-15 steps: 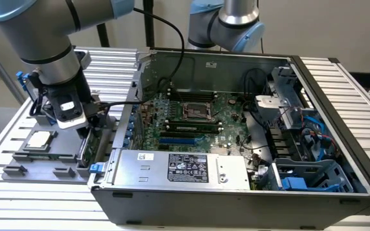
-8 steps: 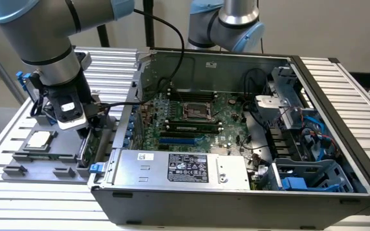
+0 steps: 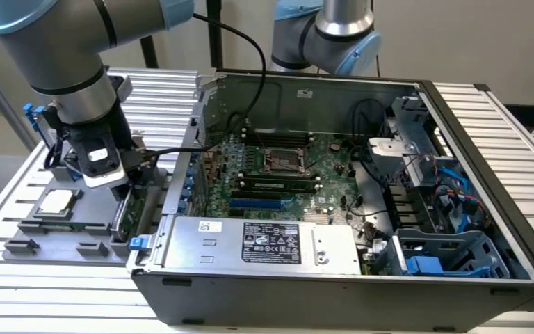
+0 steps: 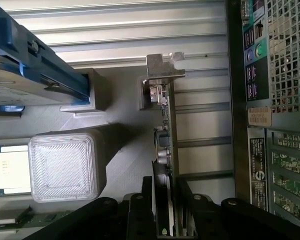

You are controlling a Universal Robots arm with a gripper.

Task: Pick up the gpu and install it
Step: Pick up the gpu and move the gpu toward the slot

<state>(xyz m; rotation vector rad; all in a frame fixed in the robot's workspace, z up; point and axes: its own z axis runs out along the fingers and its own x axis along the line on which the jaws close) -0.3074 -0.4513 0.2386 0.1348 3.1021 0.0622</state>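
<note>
The gpu [image 4: 166,130] appears edge-on in the wrist view, a thin card with a silver end bracket [image 4: 163,67] at its far end. It stands on edge over the grey parts holder [image 4: 125,100]. My gripper [image 4: 165,215] is shut on the card's near end, a dark finger pressed to each face. In the exterior view the gripper [image 3: 124,186] hangs just outside the open computer case, at the exterior view's left, with the green board of the gpu [image 3: 130,212] below it. A blue expansion slot [image 3: 262,204] lies on the motherboard.
The grey holder [image 3: 58,233] also carries a processor [image 3: 55,202] and a hard drive in a blue frame [image 4: 35,75]. The case's rear panel [image 4: 277,100] is close beside the card. A power supply [image 3: 258,240] fills the case's front; a second arm [image 3: 327,35] stands behind.
</note>
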